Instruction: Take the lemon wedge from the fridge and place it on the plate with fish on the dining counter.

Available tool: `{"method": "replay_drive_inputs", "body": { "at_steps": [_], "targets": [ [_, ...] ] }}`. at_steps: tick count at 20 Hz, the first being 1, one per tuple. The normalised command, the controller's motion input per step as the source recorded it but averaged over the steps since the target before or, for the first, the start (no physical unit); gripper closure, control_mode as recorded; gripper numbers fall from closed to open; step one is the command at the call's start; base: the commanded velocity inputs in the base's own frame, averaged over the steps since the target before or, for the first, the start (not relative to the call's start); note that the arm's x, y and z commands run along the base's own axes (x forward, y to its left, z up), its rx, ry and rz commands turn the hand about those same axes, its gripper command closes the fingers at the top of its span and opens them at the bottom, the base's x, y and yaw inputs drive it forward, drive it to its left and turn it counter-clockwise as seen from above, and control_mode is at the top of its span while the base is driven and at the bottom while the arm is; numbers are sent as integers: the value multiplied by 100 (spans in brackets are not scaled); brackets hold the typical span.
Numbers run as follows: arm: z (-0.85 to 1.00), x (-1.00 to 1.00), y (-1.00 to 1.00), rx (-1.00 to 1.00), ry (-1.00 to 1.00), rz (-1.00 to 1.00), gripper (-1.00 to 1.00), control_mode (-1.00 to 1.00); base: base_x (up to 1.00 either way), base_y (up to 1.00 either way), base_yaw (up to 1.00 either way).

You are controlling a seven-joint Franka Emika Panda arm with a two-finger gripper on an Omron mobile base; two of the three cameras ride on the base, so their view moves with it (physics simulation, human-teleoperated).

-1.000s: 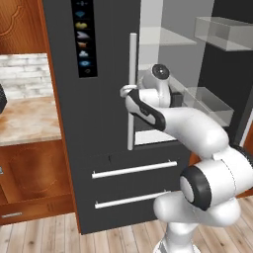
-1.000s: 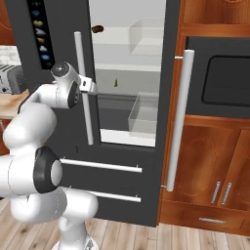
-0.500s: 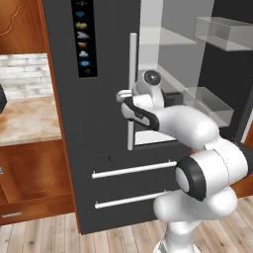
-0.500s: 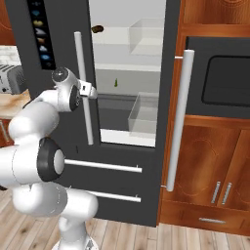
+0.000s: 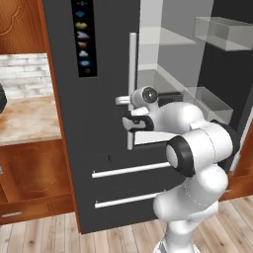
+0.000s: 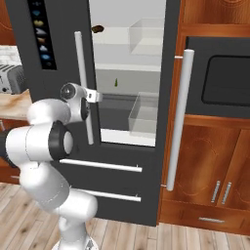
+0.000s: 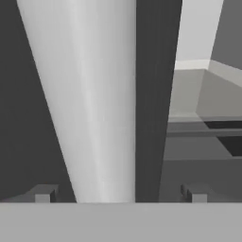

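Wide open and holding nothing, the gripper (image 7: pixel 118 196) is set at the long silver handle (image 7: pixel 94 99) of the fridge's left door, its two finger tips (image 7: pixel 43 194) standing either side of the bar without closing on it; in the left base view the hand (image 5: pixel 129 122) is seen pressed close against that handle. Over the last second the hand has been lowered along the handle and the elbow swung toward the fridge, while the jaws have stayed spread; this is judged to be a repositioning at the door, with the reach into the shelves not yet begun.

Beyond the handle the fridge (image 6: pixel 58 39) is seen with its right door open and its pale interior exposed; the lemon wedge (image 6: pixel 116 83) is made out as a tiny olive speck on the middle shelf, well apart from the hand; a dark brown ball (image 6: pixel 97 29) lies on the shelf above, and a clear bin (image 6: pixel 144 113) sits lower right.

Further off, a wooden floor (image 6: pixel 195 239), reddish cabinets (image 6: pixel 215 161) with a dark built-in oven (image 6: pixel 227 85), and a stone-topped side counter (image 5: pixel 27 121) are shown.
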Motion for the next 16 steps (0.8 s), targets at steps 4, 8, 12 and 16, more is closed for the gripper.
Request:
{"method": "replay_drive_inputs", "body": {
  "at_steps": [4,8,12,16],
  "targets": [
    [-14,81,7,0,0,-1,100,-100,0,0,0],
    [4,-9,3,0,0,0,100,-100,0,0,0],
    [43,-97,15,6,0,0,100,-100,0,0,0],
    [65,-100,29,5,0,0,100,-100,0,0,0]
  ]
}}
